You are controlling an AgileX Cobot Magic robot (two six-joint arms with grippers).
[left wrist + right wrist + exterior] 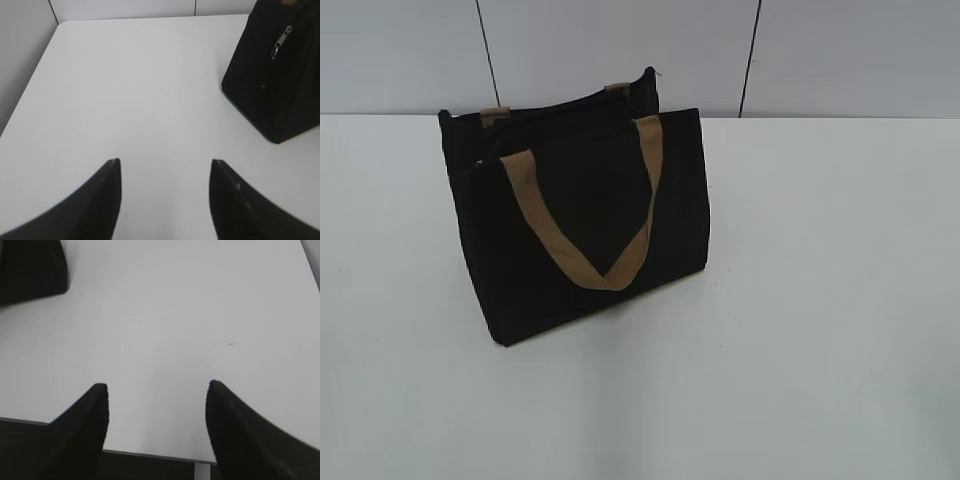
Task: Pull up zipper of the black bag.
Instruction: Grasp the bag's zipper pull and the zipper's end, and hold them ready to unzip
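Note:
The black bag (580, 230) stands upright on the white table (800, 300), left of centre, with a tan strap handle (585, 240) hanging down its front. The zipper line (570, 108) runs along its top rim. In the left wrist view the bag's end (280, 85) shows at the upper right, with the silvery zipper pull tab (281, 42) hanging near the top. My left gripper (165, 162) is open and empty, well short of the bag. My right gripper (156, 385) is open and empty at the table's near edge; a bag corner (30, 270) shows at its upper left. Neither gripper shows in the exterior view.
A grey panelled wall (620, 50) stands behind the table. The table's left edge and far corner (62, 22) show in the left wrist view. The table's front edge (150, 455) lies under my right gripper.

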